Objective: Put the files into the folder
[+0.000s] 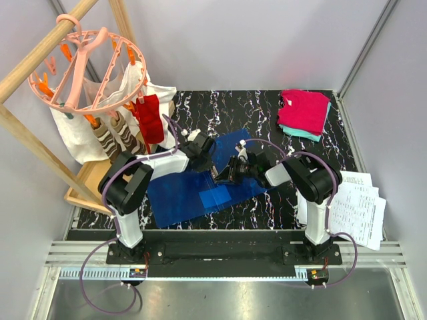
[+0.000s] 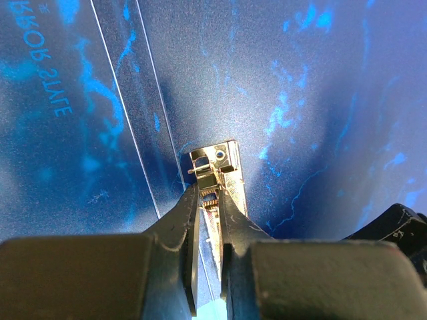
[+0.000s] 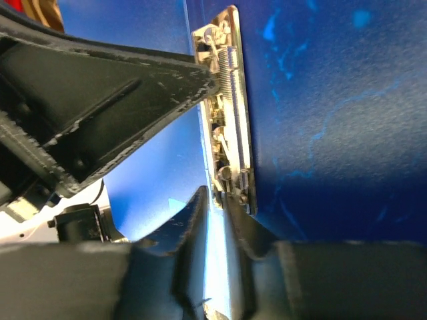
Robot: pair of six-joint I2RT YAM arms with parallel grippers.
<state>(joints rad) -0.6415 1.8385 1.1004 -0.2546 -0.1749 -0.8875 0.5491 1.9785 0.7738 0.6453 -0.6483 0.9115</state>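
The blue folder (image 1: pixel 180 193) lies open on the black marble table, its metal clip (image 1: pixel 215 170) in the middle. My left gripper (image 1: pixel 208 160) is shut on the clip's far end (image 2: pixel 220 157), with the fingertips (image 2: pixel 190 200) pinching its lever over the folder (image 2: pixel 320 100). From the right, my right gripper (image 1: pixel 223 175) reaches the clip's other end (image 3: pixel 230 133). Its jaws stand only narrowly apart around that end, and I cannot tell whether they pinch it. The left fingers (image 3: pixel 133 87) touch the clip's top in the right wrist view. The files (image 1: pixel 357 207) lie stacked at the table's right edge.
Folded pink and teal clothes (image 1: pixel 305 112) sit at the back right. A wooden frame with a pink round peg hanger (image 1: pixel 87 67), white cloths and a red cloth (image 1: pixel 150 119) stands at the back left. Grey walls close in the table.
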